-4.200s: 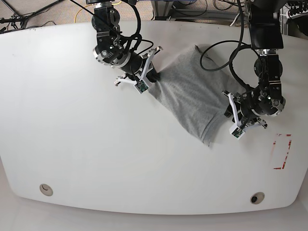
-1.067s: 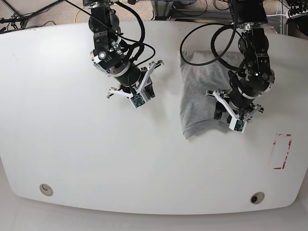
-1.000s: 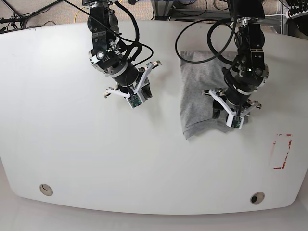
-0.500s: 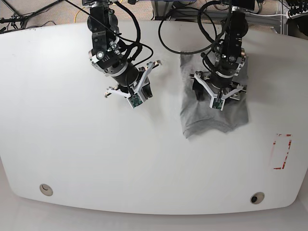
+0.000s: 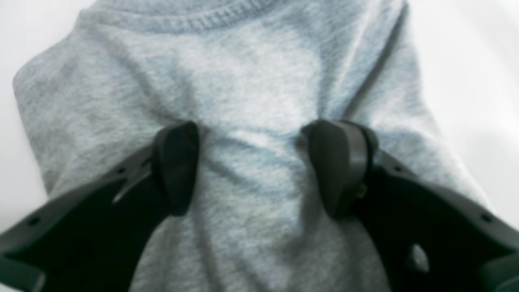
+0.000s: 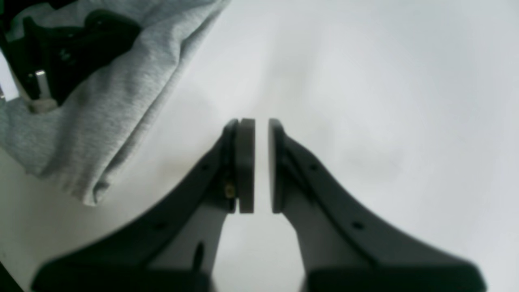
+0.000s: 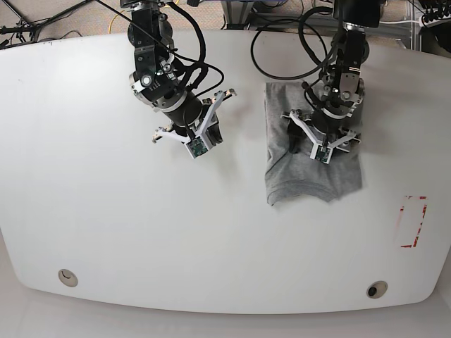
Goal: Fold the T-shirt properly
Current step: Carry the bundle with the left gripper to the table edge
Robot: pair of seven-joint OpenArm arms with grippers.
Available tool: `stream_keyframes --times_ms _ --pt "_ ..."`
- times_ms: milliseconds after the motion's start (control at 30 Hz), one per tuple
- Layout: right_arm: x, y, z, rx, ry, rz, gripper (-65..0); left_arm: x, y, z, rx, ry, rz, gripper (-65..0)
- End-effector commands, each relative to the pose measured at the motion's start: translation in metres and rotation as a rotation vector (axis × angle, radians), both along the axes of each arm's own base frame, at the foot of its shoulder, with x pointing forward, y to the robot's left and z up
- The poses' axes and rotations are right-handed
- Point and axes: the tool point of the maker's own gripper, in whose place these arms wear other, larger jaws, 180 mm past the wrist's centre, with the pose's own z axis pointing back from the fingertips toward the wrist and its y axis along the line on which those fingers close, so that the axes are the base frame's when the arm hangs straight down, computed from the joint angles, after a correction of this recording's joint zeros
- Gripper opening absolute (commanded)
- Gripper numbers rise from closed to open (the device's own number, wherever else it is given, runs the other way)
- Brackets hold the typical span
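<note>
Mostly, the folding looks done. The T-shirt [image 7: 310,151] lies on the right half of the white surface [image 7: 106,211], gathered into a compact, roughly rectangular packet with no sleeve sticking out to either side in the base view. No lettering shows; only plain grey cloth faces up. The near edge is not quite straight: it dips in the middle and the near-left corner [image 7: 271,201] curls a little, so the packet is tidy but not crisp.

The left hand [image 7: 320,137] is down on top of the packet, its two black pads [image 5: 176,166] spread well apart and pressing into the cloth, with fabric bulging slightly between them. It grips nothing; in the left wrist view the ribbed hem or collar band [image 5: 202,22] runs across just beyond the pads. My reading is that it is getting ready to take hold of the packet.

The right hand [image 7: 197,141] hangs over bare surface to the left of the shirt, well apart from it, its pads [image 6: 245,162] drawn nearly together with only a thin slit between and nothing held.

The packet's long axis runs far to near, slightly longer than it is wide, its sides almost square to the surface's far edge. Which end is the collar I cannot tell for certain.

What may remain is smoothing the near edge, closing the left hand on the packet, and perhaps one more fold.
</note>
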Motion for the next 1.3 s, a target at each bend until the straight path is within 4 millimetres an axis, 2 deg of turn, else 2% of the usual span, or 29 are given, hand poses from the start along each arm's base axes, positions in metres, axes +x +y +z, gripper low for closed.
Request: stream_keyframes --times_ms 0,133,200,333,467,600,767,867,1033,1267 --pt "0.007 0.002 0.014 0.023 -0.051 -0.001 -59.9 -0.060 0.045 -0.053 0.176 0.295 -0.016 -26.2" --pt "0.007 0.002 0.014 0.021 -0.051 -0.001 -59.9 -0.068 0.066 -0.052 0.196 0.323 -0.062 -26.2" --pt "0.007 0.002 0.014 0.021 -0.051 -0.001 -59.9 -0.074 0.083 -0.051 0.216 0.347 -0.094 -26.4" --pt "0.008 0.002 0.018 0.023 -0.063 -0.001 -59.9 -0.088 0.124 -0.045 0.267 0.384 -0.108 -26.4" --pt "0.008 0.000 0.019 0.020 -0.065 -0.003 -59.9 -0.092 0.163 -0.035 0.317 0.404 -0.096 -26.4" --pt "0.008 0.000 0.018 0.020 -0.063 -0.003 -59.9 -0.106 0.217 -0.026 0.371 0.455 -0.043 -26.4" --pt "0.008 0.000 0.019 0.020 -0.065 -0.003 -59.9 -0.122 0.265 -0.022 0.394 0.514 0.011 -26.4" --pt "0.009 0.000 0.024 0.022 -0.078 -0.003 -59.9 -0.117 0.292 -0.010 0.402 0.505 0.028 -26.4" --pt "0.005 -0.007 0.022 0.021 -0.072 -0.025 -59.9 -0.102 0.322 0.003 0.385 0.486 0.077 -26.4" --pt "0.001 -0.011 0.020 0.018 -0.064 -0.035 -59.9 -0.076 0.346 0.027 0.384 0.433 0.118 -26.4"
